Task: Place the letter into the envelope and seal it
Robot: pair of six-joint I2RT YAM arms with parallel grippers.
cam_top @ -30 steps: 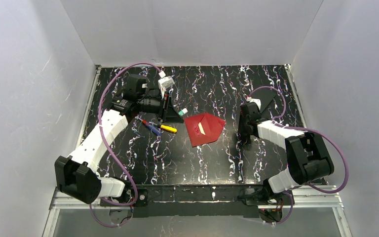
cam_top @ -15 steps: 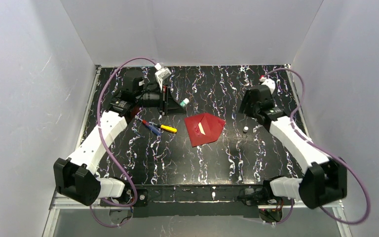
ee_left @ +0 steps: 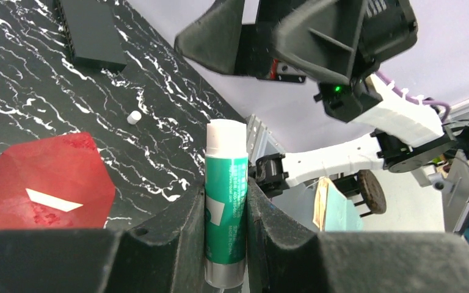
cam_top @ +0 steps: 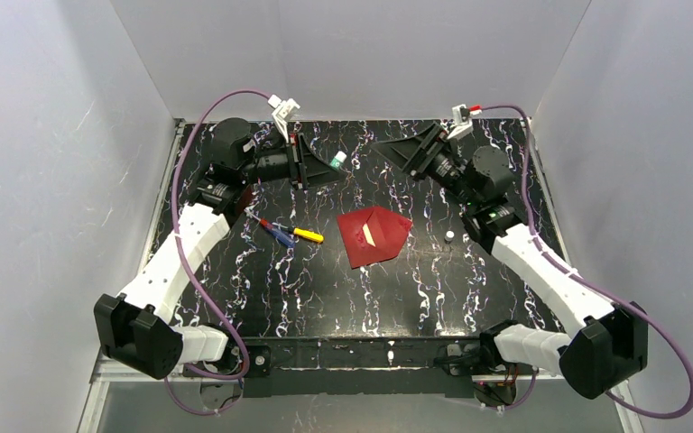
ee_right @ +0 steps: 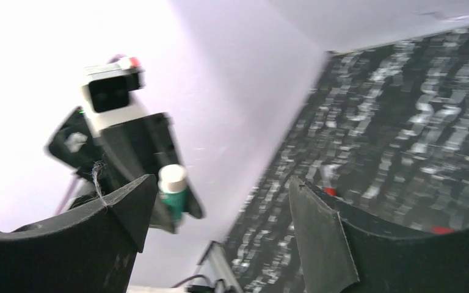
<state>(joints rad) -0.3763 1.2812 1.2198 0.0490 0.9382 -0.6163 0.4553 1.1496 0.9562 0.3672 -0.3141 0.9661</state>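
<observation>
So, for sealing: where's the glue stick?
Top view, far side: the glue stick is clamped in the left gripper above the table, behind and left of the envelope.

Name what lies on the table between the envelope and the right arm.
A small white cylinder lies there, touching neither the envelope nor the right arm; the top view shows it.
</observation>
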